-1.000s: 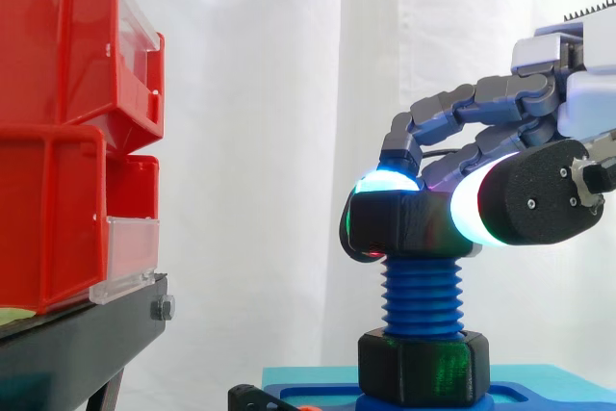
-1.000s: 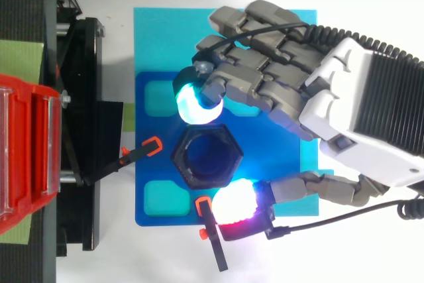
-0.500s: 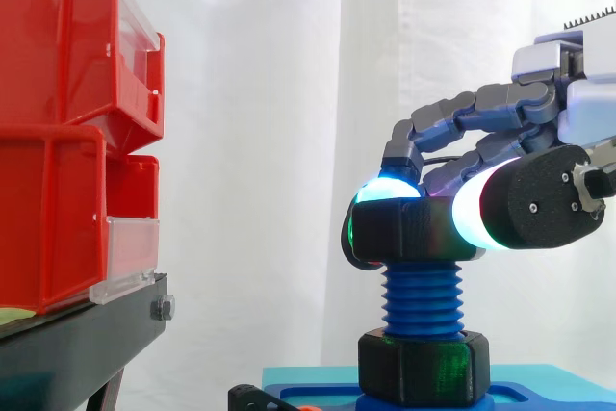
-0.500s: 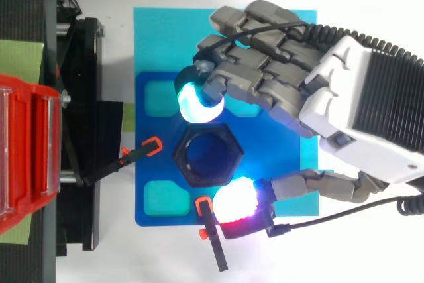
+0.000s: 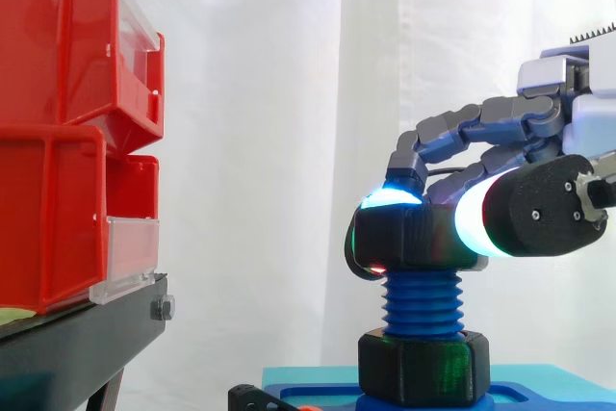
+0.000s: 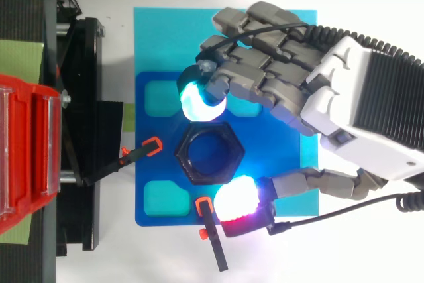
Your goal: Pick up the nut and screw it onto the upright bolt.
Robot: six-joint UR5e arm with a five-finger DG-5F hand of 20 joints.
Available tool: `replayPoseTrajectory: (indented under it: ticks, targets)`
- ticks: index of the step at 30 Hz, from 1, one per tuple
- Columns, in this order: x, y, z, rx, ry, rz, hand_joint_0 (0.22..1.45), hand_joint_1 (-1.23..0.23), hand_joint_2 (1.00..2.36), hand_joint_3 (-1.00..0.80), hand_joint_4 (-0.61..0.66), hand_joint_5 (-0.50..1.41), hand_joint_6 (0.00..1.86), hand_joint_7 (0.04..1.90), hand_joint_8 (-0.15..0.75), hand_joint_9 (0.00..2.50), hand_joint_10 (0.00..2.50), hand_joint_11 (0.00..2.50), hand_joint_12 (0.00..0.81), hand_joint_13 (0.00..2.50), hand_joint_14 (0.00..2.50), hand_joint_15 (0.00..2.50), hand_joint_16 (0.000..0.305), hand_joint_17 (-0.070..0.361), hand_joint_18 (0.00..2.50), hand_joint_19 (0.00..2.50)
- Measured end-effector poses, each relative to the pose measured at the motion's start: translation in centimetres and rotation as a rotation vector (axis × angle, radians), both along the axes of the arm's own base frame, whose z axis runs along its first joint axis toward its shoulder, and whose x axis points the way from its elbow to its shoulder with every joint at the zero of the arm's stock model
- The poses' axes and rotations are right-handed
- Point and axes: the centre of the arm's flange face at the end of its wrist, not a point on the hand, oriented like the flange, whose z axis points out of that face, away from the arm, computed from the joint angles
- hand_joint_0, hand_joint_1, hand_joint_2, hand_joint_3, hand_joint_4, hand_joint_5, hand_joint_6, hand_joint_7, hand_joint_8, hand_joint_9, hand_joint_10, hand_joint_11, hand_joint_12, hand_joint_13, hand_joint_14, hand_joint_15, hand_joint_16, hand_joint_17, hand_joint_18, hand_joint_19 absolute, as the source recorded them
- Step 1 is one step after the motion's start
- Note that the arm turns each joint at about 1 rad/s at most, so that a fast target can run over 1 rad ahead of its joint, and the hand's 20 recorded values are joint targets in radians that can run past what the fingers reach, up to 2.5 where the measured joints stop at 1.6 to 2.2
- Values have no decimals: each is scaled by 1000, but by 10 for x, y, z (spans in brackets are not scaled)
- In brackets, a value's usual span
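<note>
Top view: curled fingers (image 6: pixel 199 101) pinch the nut (image 6: pixel 187 154) between them, atop the upright bolt (image 5: pixel 422 305).

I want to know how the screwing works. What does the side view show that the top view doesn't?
Side view: the threads of the blue bolt below the nut, and a second black nut at its foot. Top view: the nut's six-sided outline and round hole, the blue tray with its pockets, and two orange-tipped clips. Both: the hand pinching the nut between glowing pads, and the red bins.
</note>
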Motion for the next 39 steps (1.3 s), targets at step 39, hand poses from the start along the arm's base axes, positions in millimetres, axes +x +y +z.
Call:
replayPoseTrajectory:
  ticks: [39]
  targets:
    - [3,-8,-7,-5,6,24,508,-668,1000,-500,282,-184,502,1187,314,508,0,20,290,431,0,0,31,69,324,0]
